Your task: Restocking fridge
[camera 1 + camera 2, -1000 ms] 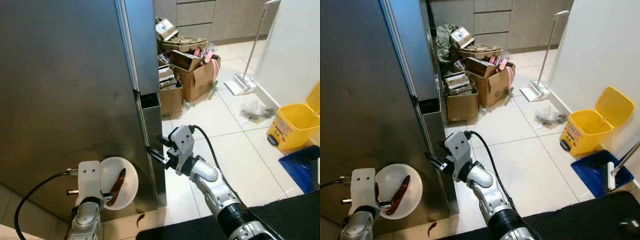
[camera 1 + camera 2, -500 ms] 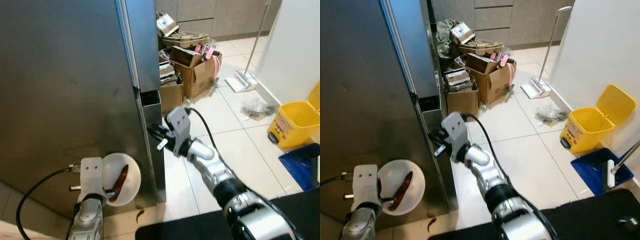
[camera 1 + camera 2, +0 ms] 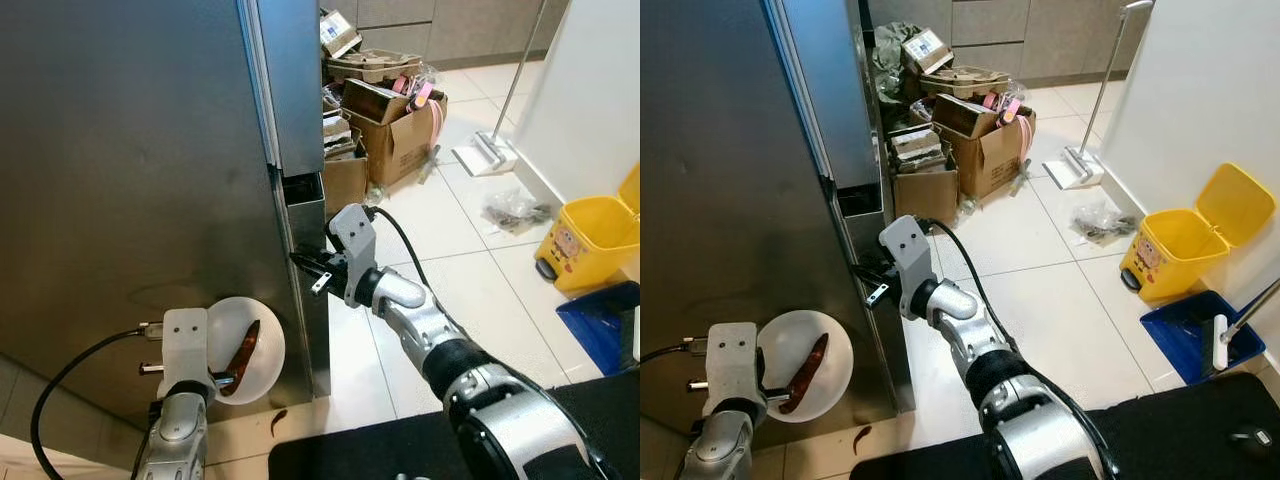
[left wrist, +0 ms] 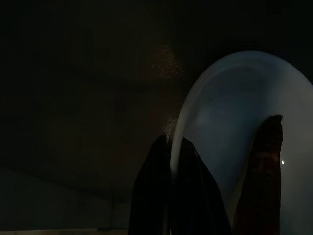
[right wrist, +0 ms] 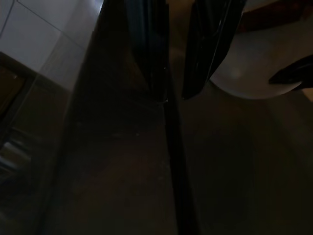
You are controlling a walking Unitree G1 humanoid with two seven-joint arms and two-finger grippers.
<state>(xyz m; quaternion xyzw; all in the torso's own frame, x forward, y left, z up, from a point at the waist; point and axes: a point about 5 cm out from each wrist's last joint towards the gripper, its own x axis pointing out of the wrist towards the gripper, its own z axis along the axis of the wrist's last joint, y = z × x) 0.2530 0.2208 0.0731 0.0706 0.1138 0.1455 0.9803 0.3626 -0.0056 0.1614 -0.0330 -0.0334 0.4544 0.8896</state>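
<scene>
The tall steel fridge [image 3: 140,150] stands on my left with its door closed. My right gripper [image 3: 302,264] reaches across to the door's right edge, and its two black fingers [image 5: 146,54] sit slightly apart on either side of that edge seam. Low at the left, my left gripper [image 3: 218,378] is shut on the rim of a white bowl [image 3: 265,340] held in front of the door. A dark red chilli pepper [image 3: 241,355] lies in the bowl, seen close in the left wrist view as pepper [image 4: 261,171] beside the pinching fingers [image 4: 151,196].
A small red piece [image 3: 278,420] lies on the tiles below the bowl. Cardboard boxes [image 3: 395,130] pile up behind the fridge. A mop [image 3: 485,160], a yellow bin [image 3: 590,240] and a blue dustpan [image 3: 600,330] line the white wall at right. A black mat [image 3: 400,455] lies nearest me.
My right gripper has moved only a little at the fridge door's edge. The left gripper still holds the bowl in about the same place.
</scene>
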